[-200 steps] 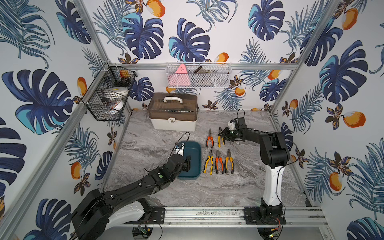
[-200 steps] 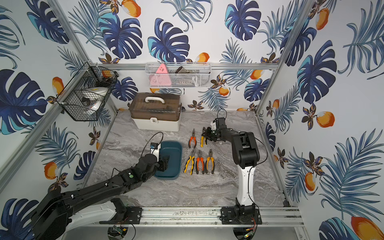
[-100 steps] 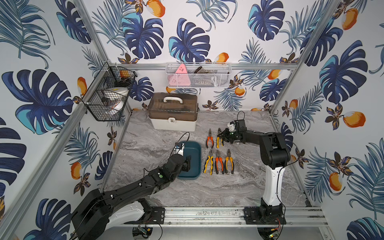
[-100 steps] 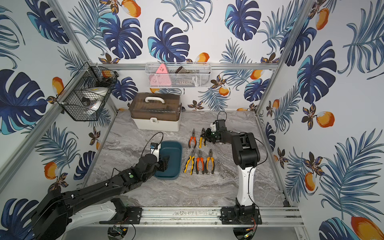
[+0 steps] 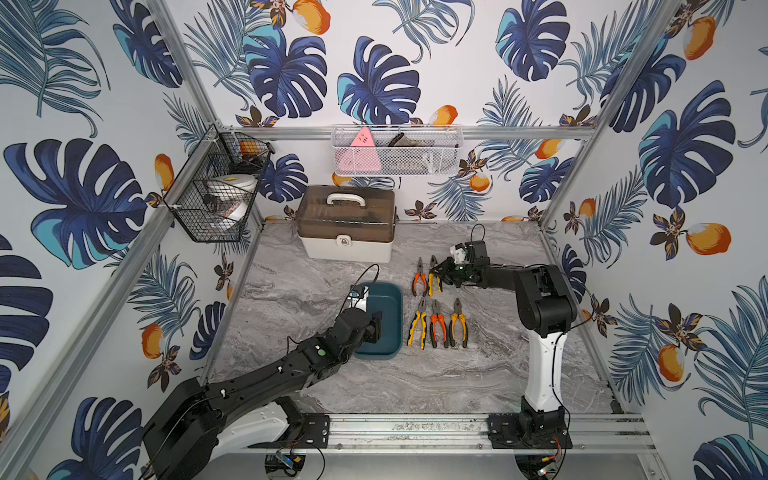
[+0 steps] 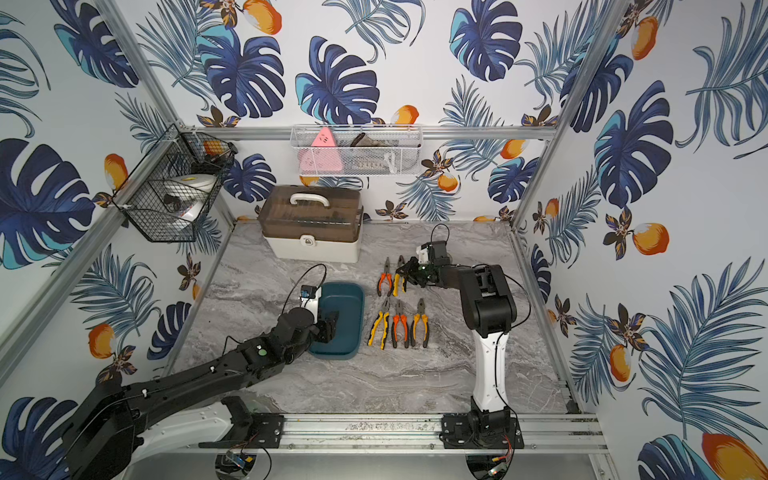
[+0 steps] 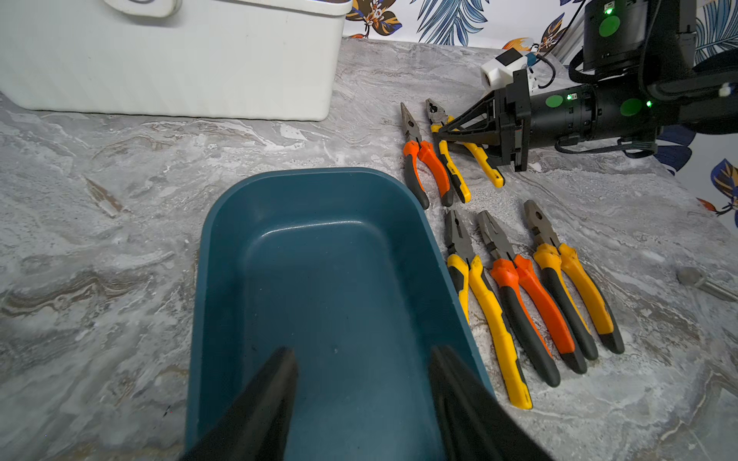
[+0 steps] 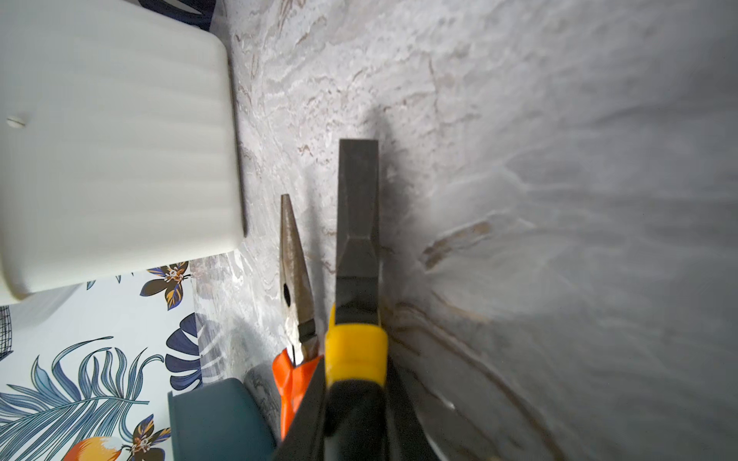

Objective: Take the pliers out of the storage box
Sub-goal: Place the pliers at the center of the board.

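We grip the yellow pliers (image 7: 447, 157) in our closed right hand (image 7: 441, 133); our left hand (image 7: 361, 351) hangs open above the teal box (image 7: 319, 175).

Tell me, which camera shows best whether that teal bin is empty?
The left wrist view: it looks straight into the teal bin, whose floor is bare. Both top views show it small, the left gripper covering part of it. The right wrist view catches only a corner.
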`<state>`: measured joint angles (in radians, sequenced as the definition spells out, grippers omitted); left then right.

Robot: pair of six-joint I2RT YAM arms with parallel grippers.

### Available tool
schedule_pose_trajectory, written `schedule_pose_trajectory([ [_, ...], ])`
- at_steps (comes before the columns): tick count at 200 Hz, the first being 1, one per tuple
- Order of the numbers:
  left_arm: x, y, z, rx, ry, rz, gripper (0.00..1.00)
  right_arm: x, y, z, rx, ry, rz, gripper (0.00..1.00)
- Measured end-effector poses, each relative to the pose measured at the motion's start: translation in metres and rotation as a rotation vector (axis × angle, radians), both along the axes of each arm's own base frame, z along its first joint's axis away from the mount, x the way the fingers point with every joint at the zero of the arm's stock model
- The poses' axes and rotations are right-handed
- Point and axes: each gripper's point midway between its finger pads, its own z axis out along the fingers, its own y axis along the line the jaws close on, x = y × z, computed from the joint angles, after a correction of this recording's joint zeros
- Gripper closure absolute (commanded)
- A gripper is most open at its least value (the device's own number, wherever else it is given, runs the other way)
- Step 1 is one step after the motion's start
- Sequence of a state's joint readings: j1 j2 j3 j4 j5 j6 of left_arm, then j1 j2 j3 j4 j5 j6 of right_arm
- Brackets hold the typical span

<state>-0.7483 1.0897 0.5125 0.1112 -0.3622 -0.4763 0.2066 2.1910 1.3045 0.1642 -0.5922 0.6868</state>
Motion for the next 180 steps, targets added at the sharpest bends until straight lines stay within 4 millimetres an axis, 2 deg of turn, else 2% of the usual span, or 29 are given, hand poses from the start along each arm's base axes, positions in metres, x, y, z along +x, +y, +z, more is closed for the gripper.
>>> schedule_pose_trajectory([
  [12, 0.0, 0.0, 0.0, 0.001, 0.001, 0.0, 0.39, 0.0, 0.0, 0.0, 0.002, -0.009, -0.002, 1.0],
  [39, 0.0, 0.0, -0.001, 0.002, 0.003, 0.0, 0.39, -0.002, -0.002, 0.001, -0.008, -0.015, -0.01, 0.63],
  [59, 0.0, 0.0, -0.001, 0.003, 0.003, 0.0, 0.38, -0.003, -0.002, 0.007, -0.013, -0.035, -0.004, 0.54],
  [73, 0.0, 0.0, -0.001, 0.003, 0.003, 0.0, 0.38, -0.003, -0.002, 0.009, -0.021, -0.042, -0.003, 0.45],
  [126, 0.001, 0.0, -0.003, 0.008, 0.008, 0.0, 0.38, -0.003, -0.007, 0.017, -0.06, -0.053, -0.006, 0.34],
  [180, 0.001, -0.001, 0.001, -0.001, -0.001, 0.0, 0.36, -0.002, -0.017, 0.017, -0.131, -0.051, -0.027, 0.31],
])
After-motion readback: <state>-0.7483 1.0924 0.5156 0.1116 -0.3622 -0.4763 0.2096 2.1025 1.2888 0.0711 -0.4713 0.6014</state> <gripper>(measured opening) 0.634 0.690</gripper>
